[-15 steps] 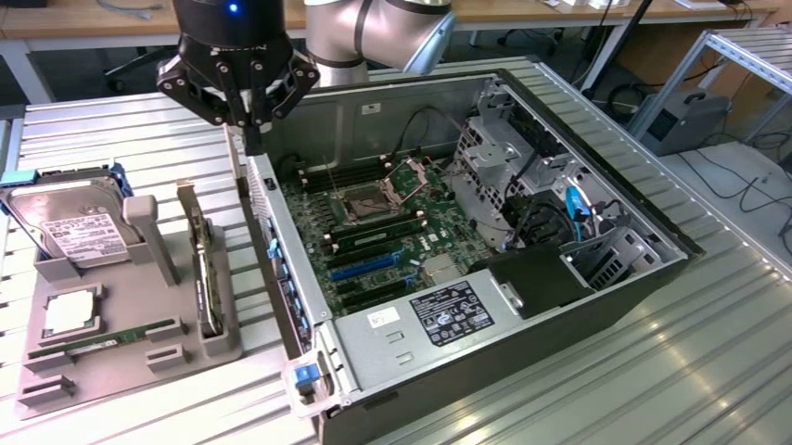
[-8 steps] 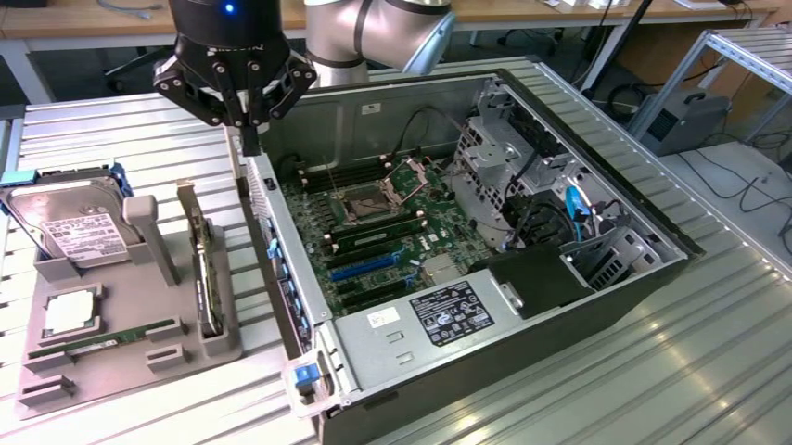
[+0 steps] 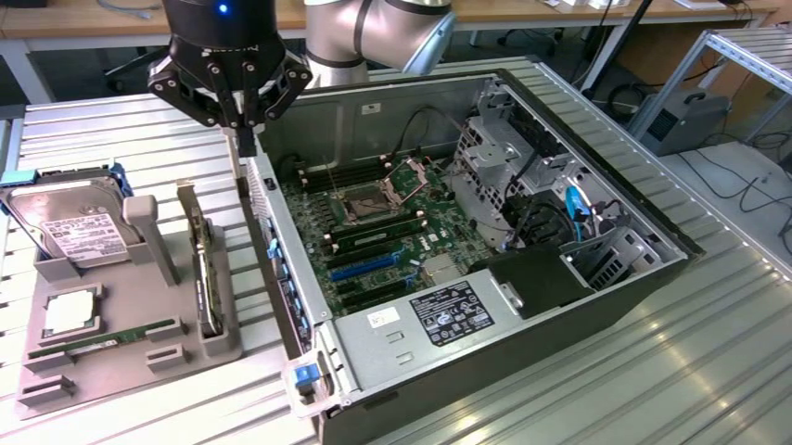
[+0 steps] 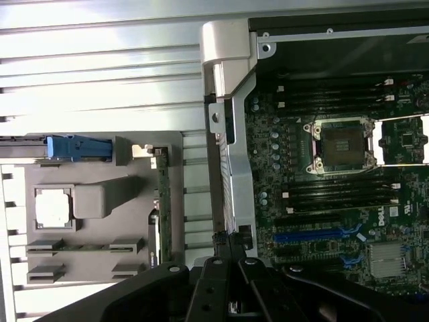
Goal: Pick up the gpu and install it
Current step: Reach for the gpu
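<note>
The gpu (image 3: 207,273) stands on its edge in a slot of the grey holder (image 3: 124,371), left of the open computer case in the exterior view. In the wrist view the gpu (image 4: 161,208) is a thin dark-green strip at the holder's (image 4: 100,151) edge. My gripper (image 3: 248,139) hangs above the case's side wall, between the holder and the motherboard (image 3: 384,232). Its fingers are shut with nothing between them. In the wrist view the gripper (image 4: 231,245) sits over that wall, apart from the gpu.
The holder also carries a silver hard drive (image 3: 74,232), a processor chip (image 3: 72,311) and a memory stick (image 3: 106,338). The case (image 3: 619,278) lies open with a blue expansion slot (image 3: 365,264), drive cage (image 3: 495,158) and grey power unit (image 3: 532,278). A slatted metal table (image 3: 693,371) is underneath.
</note>
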Controlling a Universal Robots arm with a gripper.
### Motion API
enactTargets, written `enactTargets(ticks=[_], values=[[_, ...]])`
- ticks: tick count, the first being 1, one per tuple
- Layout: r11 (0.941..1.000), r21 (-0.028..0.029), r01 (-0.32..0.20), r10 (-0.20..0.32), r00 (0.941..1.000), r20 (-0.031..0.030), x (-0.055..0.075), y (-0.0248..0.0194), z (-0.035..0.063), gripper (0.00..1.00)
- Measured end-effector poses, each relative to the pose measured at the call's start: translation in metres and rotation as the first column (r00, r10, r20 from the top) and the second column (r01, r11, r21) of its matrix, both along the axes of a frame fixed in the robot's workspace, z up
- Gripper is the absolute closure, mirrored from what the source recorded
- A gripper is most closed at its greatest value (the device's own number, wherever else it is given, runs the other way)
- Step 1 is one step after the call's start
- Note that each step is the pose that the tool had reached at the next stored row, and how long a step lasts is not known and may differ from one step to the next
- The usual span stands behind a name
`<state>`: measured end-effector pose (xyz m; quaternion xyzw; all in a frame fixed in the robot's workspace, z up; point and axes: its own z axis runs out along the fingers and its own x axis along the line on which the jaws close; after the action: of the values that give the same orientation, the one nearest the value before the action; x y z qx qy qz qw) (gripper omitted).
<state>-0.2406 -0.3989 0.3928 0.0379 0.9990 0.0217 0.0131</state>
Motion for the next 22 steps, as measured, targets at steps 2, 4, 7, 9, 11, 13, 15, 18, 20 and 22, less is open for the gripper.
enactTargets(ticks=[2, 4, 7, 9, 11, 13, 15, 18, 20, 22], values=[[1.0, 0.0, 0.0, 0.0, 1.0, 0.0, -0.0004, 0.0, 0.0, 0.89], [1.0, 0.0, 0.0, 0.0, 1.0, 0.0, -0.0008, 0.0, 0.0, 0.89], [1.0, 0.0, 0.0, 0.0, 1.0, 0.0, -0.0015, 0.0, -0.0001, 0.89], [1.0, 0.0, 0.0, 0.0, 1.0, 0.0, -0.0019, 0.0, -0.0001, 0.89], [1.0, -0.0001, 0.0, 0.0, 1.0, 0.0, -0.0023, 0.0, -0.0001, 0.89], [1.0, 0.0, 0.0, 0.0, 1.0, 0.0, -0.0025, 0.0, -0.0001, 0.89], [1.0, 0.0, 0.0, 0.0, 1.0, 0.0, -0.003, 0.0, -0.0001, 0.89], [1.0, 0.0, 0.0, 0.0, 1.0, -0.0001, -0.0036, 0.0, -0.0001, 0.89], [1.0, 0.0, 0.0, 0.0, 1.0, 0.0, -0.0043, 0.0, -0.0002, 0.89], [1.0, 0.0, 0.0, 0.0, 1.0, 0.0, -0.0049, 0.0, -0.0002, 0.89]])
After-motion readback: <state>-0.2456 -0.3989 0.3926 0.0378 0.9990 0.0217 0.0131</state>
